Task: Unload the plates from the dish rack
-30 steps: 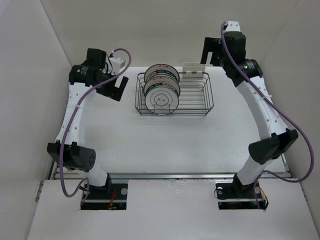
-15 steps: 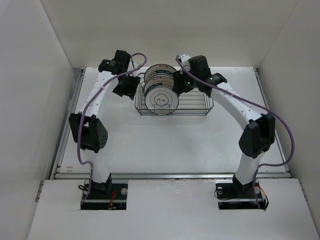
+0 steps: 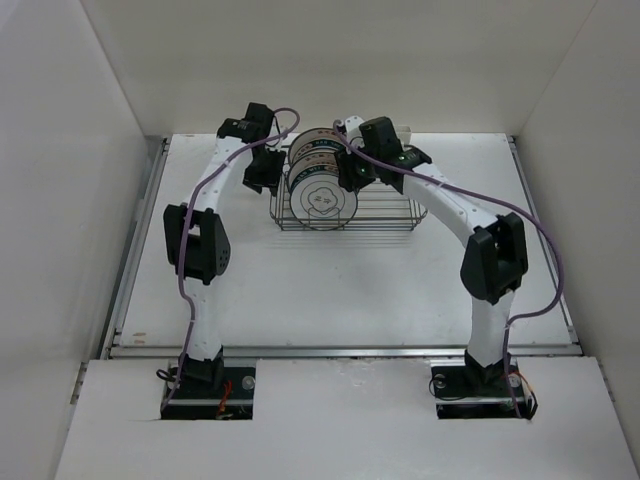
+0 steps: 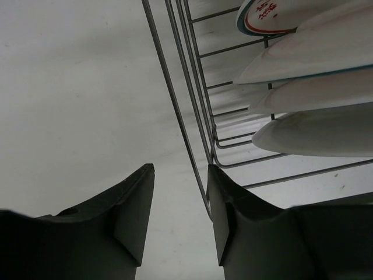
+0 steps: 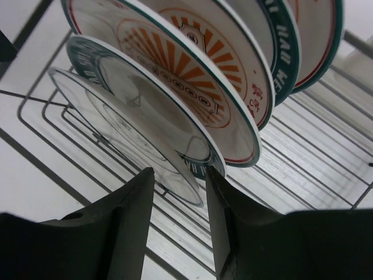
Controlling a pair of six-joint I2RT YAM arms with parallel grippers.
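The dish rack (image 3: 392, 206) stands at the back middle of the table, with several plates (image 3: 321, 198) upright in its left half; the front one bears a line drawing. My left gripper (image 3: 267, 176) is at the rack's left wall. In the left wrist view its jaws (image 4: 180, 169) stand open astride the rack's wire (image 4: 175, 99), which runs close to the right finger (image 4: 224, 216). My right gripper (image 3: 352, 177) is just right of the plates. Its jaws (image 5: 178, 172) are open, and the rim of the line-drawing plate (image 5: 134, 125) dips between them. Behind it stand a teal-ringed plate (image 5: 87, 55) and a sunburst plate (image 5: 186, 64).
White walls close in the table on the left, back and right. Both arms arch over the table from their bases (image 3: 208, 385) at the near edge. The right half of the rack holds no plates.
Both arms have swung in from the table's sides to the rack, one on each side of the plates. Both pairs of jaws have narrowed from wide open.
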